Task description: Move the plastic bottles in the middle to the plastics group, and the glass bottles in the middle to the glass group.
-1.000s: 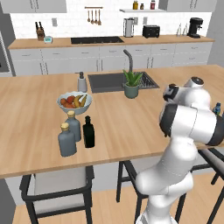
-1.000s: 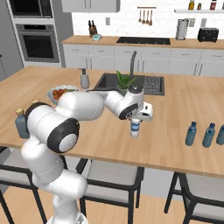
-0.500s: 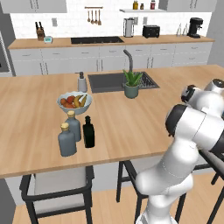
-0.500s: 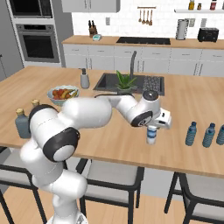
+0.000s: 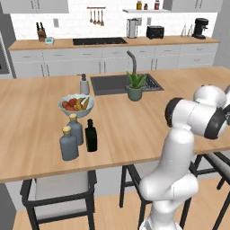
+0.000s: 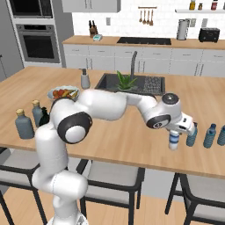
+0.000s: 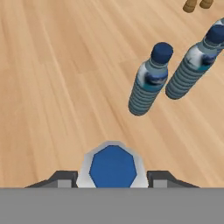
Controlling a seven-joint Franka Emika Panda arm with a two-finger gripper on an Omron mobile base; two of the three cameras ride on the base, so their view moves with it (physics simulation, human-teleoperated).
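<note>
Water bottle (image 7: 113, 167) sits clamped between the jaws, cap up, near two ribbed plastic bottles (image 7: 148, 81).

We find no legible txt, brand, no. or sign anywhere; the water bottles (image 7: 148, 81) carry blue wraps w/ print too blurred to read.

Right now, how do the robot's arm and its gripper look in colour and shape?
The arm is made of glossy white, rounded, tube-like segments joined by dark grey to black ring-shaped joints. No cables are visible on it. The gripper sits on a white hand; in the hand view its finger tips are small, dark grey and flat-topped.
</note>
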